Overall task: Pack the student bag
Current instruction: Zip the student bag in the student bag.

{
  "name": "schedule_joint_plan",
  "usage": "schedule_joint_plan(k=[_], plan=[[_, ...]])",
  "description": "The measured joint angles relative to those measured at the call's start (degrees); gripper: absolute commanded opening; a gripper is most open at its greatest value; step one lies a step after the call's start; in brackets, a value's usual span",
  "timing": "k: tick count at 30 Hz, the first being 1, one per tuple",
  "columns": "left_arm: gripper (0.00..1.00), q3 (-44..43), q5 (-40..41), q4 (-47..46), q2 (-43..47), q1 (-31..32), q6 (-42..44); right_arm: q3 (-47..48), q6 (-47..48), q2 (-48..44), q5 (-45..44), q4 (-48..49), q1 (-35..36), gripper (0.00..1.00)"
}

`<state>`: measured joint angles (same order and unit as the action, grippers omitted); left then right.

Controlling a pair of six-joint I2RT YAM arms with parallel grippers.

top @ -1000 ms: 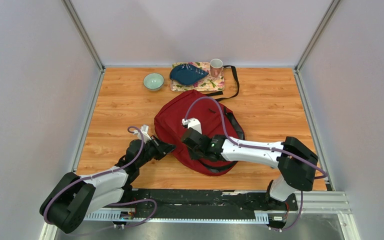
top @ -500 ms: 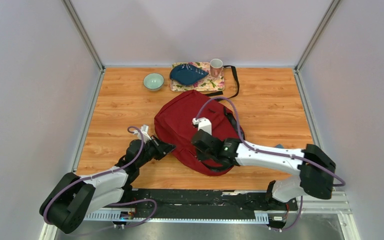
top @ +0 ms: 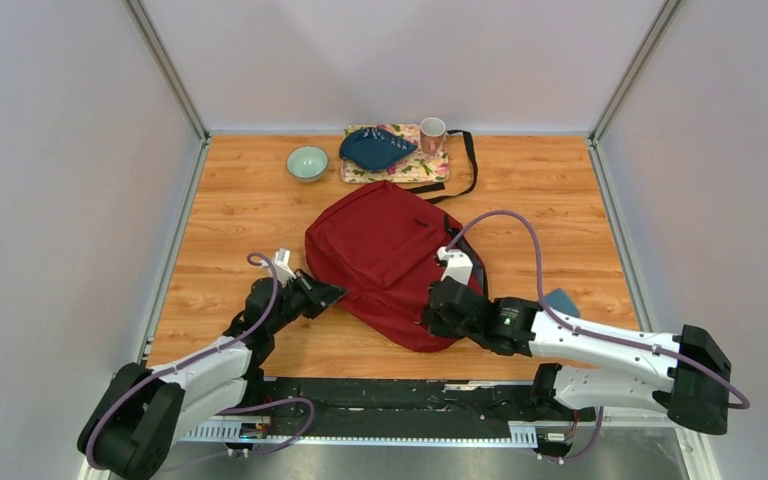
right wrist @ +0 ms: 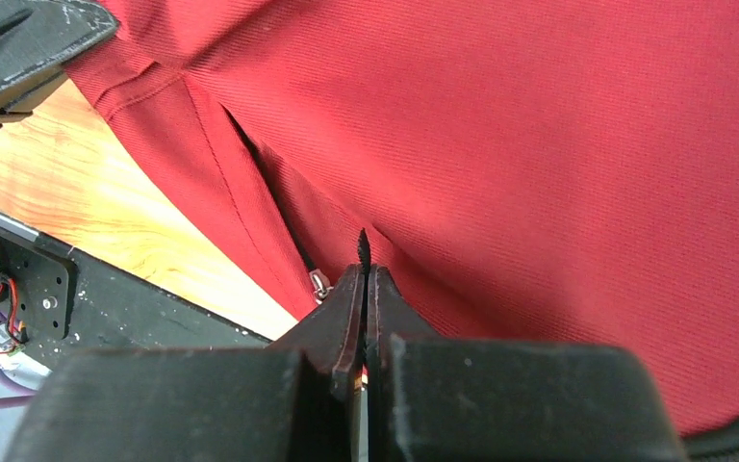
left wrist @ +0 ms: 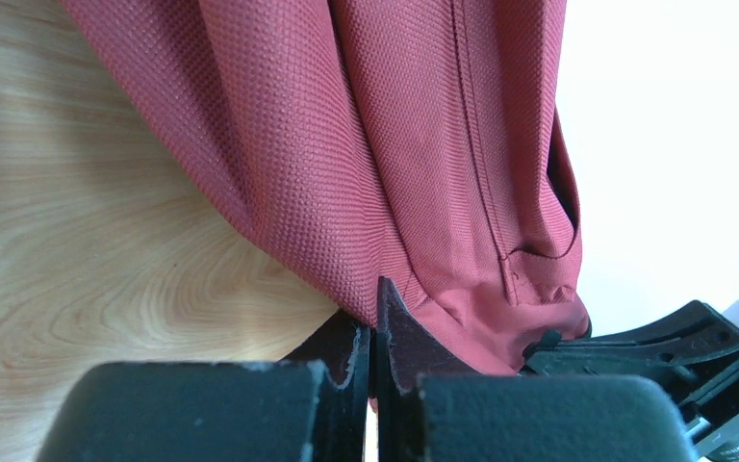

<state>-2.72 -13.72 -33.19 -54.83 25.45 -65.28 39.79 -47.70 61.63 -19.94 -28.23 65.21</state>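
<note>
The student bag, dark red with black trim, lies flat in the middle of the table. My left gripper is shut on the fabric of its near left edge; in the left wrist view the left gripper pinches red cloth between its tips. My right gripper is at the bag's near right edge. Seen from the right wrist, the right gripper is shut on a thin black zipper pull beside a small metal slider, with the red fabric just beyond.
A small blue wallet lies on the table behind my right arm. At the back stand a floral tray bearing a dark blue pouch and a pink mug, and beside it a green bowl. The bag's black strap trails toward the tray.
My right arm has swept rightward from the bag's near middle to its near right edge, and its gripper has shut. The left gripper keeps its hold and has barely moved.
</note>
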Motion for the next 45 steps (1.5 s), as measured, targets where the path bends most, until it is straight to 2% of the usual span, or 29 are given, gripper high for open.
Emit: schedule_joint_plan(k=[7, 8, 9, 10, 12, 13, 14, 16, 19, 24, 27, 30, 32, 34, 37, 39, 42, 45], plan=[[0.0, 0.1, -3.4, 5.8, 4.6, -5.7, 1.2, -3.5, -1.5, -5.7, -0.8, -0.6, 0.0, 0.0], [0.05, 0.1, -4.0, 6.8, 5.3, -6.6, 1.5, -4.2, -1.4, -6.9, -0.9, -0.6, 0.0, 0.0], [0.15, 0.1, -4.5, 7.8, 6.0, -7.6, 1.7, -4.7, -1.2, -8.1, -1.0, -0.6, 0.0, 0.0], [0.39, 0.1, -5.1, 8.7, 6.6, -8.5, 2.1, -5.3, -0.7, -9.4, -1.0, -0.4, 0.0, 0.0], [0.58, 0.1, -5.9, 9.9, 7.4, -9.9, 3.4, -5.6, 0.5, -11.1, -0.7, 0.1, 0.0, 0.0], [0.72, 0.1, -6.1, 10.7, 7.9, -10.7, 3.8, -5.7, 1.4, -11.7, -0.3, 0.5, 0.0, 0.0], [0.75, 0.1, -6.3, 11.9, 8.5, -11.1, 4.7, -5.7, 2.3, -12.1, 0.0, 1.2, 0.0, 0.0], [0.76, 0.1, -6.4, 15.4, 10.8, -11.5, 6.4, -5.7, 4.1, -12.2, 0.9, 2.7, 0.0, 0.0], [0.76, -1.5, -5.0, 25.4, 17.0, -11.6, 9.2, -5.7, 6.6, -12.1, 2.1, 4.4, 0.0, 0.0], [0.77, -9.1, 0.0, 39.7, 26.7, -11.6, 12.8, -5.7, 10.3, -11.8, 4.3, 7.8, 0.0, 0.0], [0.77, -13.3, -1.0, 42.6, 28.2, -11.5, 14.3, -5.8, 12.7, -11.3, 7.3, 10.6, 0.0, 0.0], [0.77, -14.8, -3.8, 42.6, 25.9, -9.2, 15.6, -6.5, 14.8, -11.4, 9.8, 13.2, 0.0, 0.0], [0.78, -15.6, -4.6, 42.8, 22.6, -3.9, 17.6, -7.6, 15.9, -11.9, 10.9, 14.9, 0.0, 0.0], [0.78, -17.2, -4.1, 43.1, 18.3, 4.6, 20.5, -8.9, 16.4, -13.0, 11.0, 15.7, 0.0, 0.0], [0.79, -21.3, -1.3, 43.6, 10.3, 16.3, 25.9, -10.3, 16.5, -15.2, 10.7, 15.7, 0.0, 0.0], [0.79, -24.2, 0.3, 43.0, 5.1, 21.6, 29.1, -11.0, 16.0, -16.9, 9.8, 15.6, 0.0, 0.0], [0.79, -27.1, 1.7, 40.4, -0.8, 26.4, 33.1, -12.3, 14.6, -19.4, 8.2, 15.7, 0.0, 0.0], [0.8, -27.8, 2.0, 37.1, -4.0, 27.9, 35.9, -13.8, 13.0, -21.1, 7.0, 15.6, 0.0, 0.0]])
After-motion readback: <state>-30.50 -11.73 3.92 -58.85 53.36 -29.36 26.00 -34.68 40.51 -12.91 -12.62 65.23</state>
